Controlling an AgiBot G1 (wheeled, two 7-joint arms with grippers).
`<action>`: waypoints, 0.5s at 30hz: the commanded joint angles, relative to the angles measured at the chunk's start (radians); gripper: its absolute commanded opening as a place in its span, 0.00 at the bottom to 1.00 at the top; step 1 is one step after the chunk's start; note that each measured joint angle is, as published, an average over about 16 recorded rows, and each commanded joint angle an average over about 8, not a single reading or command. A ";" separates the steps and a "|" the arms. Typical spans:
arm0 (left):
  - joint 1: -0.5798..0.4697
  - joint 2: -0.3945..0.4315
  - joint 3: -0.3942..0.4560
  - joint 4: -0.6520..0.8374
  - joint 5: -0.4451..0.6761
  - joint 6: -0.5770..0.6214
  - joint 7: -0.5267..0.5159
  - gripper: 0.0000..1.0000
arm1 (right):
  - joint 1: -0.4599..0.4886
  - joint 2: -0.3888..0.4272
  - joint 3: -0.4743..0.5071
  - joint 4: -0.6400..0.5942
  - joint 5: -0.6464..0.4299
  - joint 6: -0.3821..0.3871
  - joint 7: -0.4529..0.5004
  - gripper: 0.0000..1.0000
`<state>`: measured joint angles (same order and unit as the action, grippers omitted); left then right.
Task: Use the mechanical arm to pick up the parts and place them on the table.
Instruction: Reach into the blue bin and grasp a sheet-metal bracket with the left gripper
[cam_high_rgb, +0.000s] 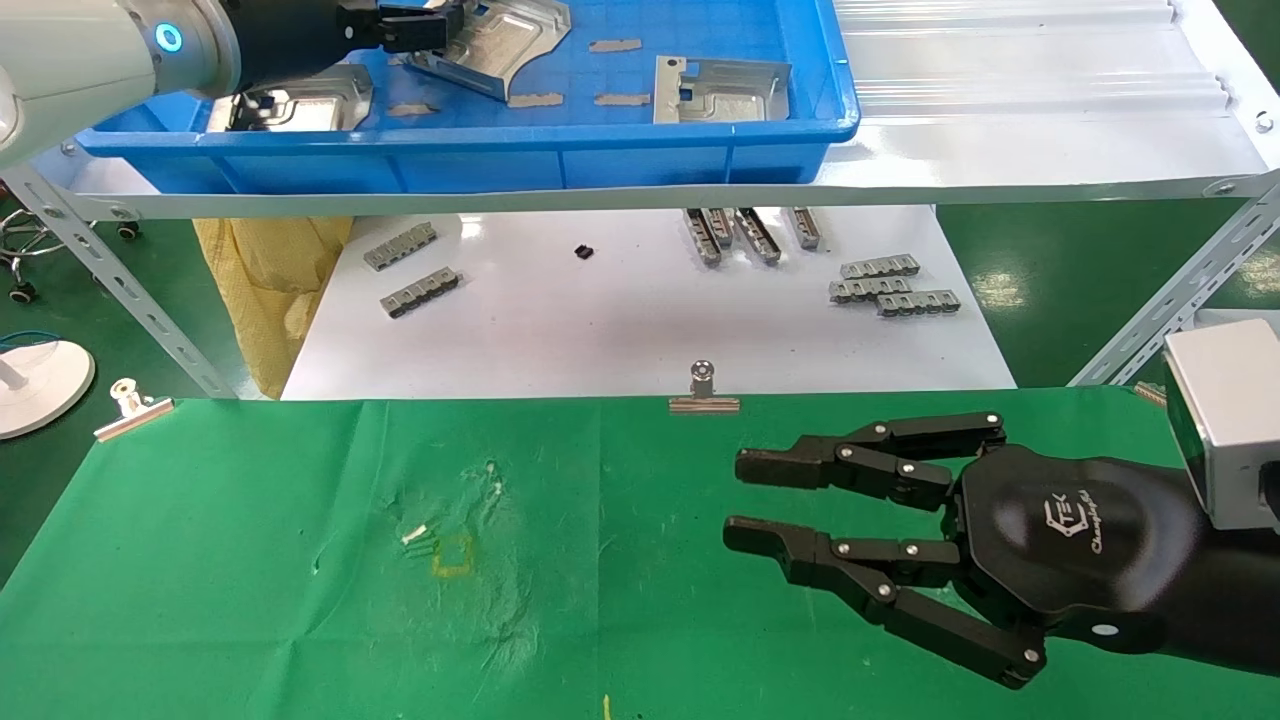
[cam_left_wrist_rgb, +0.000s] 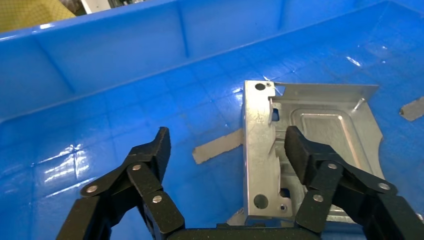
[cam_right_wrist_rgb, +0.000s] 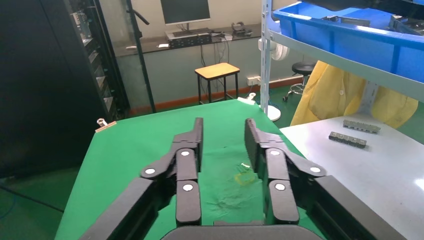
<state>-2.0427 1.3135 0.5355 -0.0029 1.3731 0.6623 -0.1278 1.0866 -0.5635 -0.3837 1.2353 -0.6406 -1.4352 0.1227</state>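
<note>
Reaching into the blue bin (cam_high_rgb: 480, 165) at the upper left of the head view, the left gripper (cam_high_rgb: 420, 28) was at the picking step, with no grasp made yet. Its jaws stood wide apart in the left wrist view and held nothing. One finger (cam_left_wrist_rgb: 150, 157) hung over bare blue floor; the other (cam_left_wrist_rgb: 305, 152) lay over the face of the nearest part (cam_left_wrist_rgb: 320, 125), though I could not tell whether it touched the metal. That plate sat flat-looking in the bin beside a thin grey strip (cam_left_wrist_rgb: 217, 146).

Two more parts were in the same bin: one (cam_high_rgb: 300, 100) at the upper left under the arm, and another (cam_high_rgb: 715, 90) toward the upper middle of the head view. None lay on the table (cam_high_rgb: 250, 560), whose green cloth filled the lower half of that view, so the task looked barely begun.

The right gripper (cam_high_rgb: 740, 500) hovered idle at the lower right over the cloth, its fingers slightly open and empty. Small grey ribbed bars (cam_high_rgb: 890, 285) lay on the white board (cam_high_rgb: 600, 330) below the shelf.

As I judged it, the next move called for closing the left gripper firmly on the edge of the plate already between the fingers, then lifting clear of the bin wall. A thin flat plate could slip or tilt if pinched too near a corner.
</note>
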 joint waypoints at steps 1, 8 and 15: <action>0.000 0.000 0.001 0.000 0.002 0.002 -0.001 0.00 | 0.000 0.000 0.000 0.000 0.000 0.000 0.000 1.00; 0.004 0.003 0.003 -0.002 0.005 0.010 0.002 0.00 | 0.000 0.000 0.000 0.000 0.000 0.000 0.000 1.00; 0.007 0.007 0.013 -0.013 0.018 0.010 0.027 0.00 | 0.000 0.000 0.000 0.000 0.000 0.000 0.000 1.00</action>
<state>-2.0362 1.3197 0.5449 -0.0153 1.3864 0.6743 -0.1025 1.0866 -0.5635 -0.3837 1.2353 -0.6405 -1.4352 0.1227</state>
